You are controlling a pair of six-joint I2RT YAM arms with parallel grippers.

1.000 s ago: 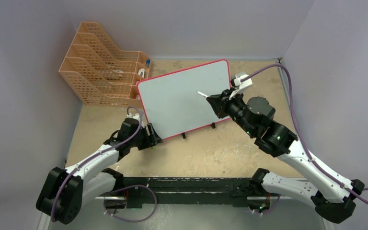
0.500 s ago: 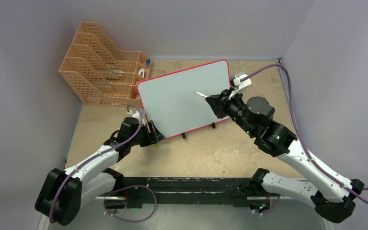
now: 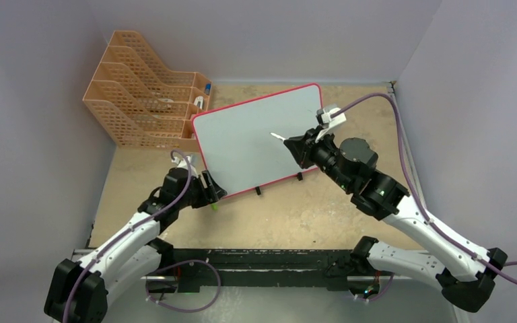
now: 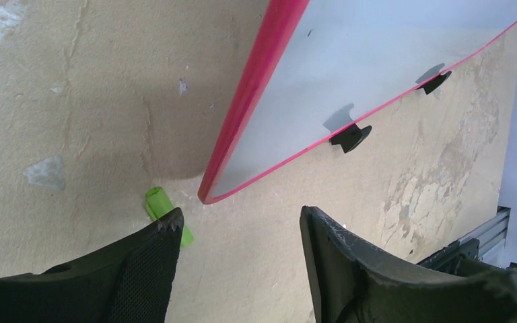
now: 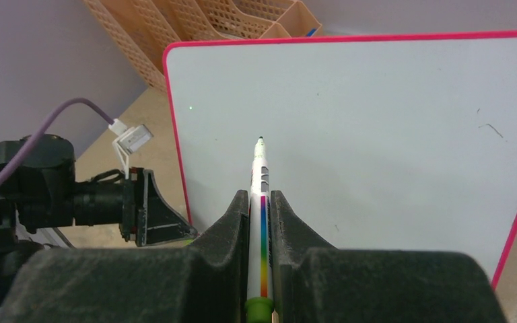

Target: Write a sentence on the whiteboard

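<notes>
The tabletop (image 3: 296,215) is noted as a worn tan surface. The whiteboard (image 3: 249,141) is found propped on its black feet (image 4: 350,136) in the far half of the tabletop. It is skewed, with its right end towards the far edge and its left end nearer the middle. An orange rack (image 3: 141,101) is set in the far left corner, just beside the whiteboard's upper left corner.

The right hand (image 5: 259,198) is held before the right half of the whiteboard and is clamped narrowly on a marker (image 5: 260,175). The marker is uncapped and its tip is pointed at the white surface. Whether the tip is touching cannot be told from either view. The left hand (image 4: 241,215) is spread wide and grips nothing. It is stationed low over the tabletop at the whiteboard's near left corner. A green cap (image 4: 165,214) is seen lying on the tabletop just beside one finger.

No sentence is found on the whiteboard. Only a small green dot (image 5: 192,108) near the upper left and a few faint specks are seen.

Progress is judged as early. The whiteboard is set up, and the marker is uncapped and aimed. The whole sentence is judged outstanding, and recapping may be wanted afterwards.
</notes>
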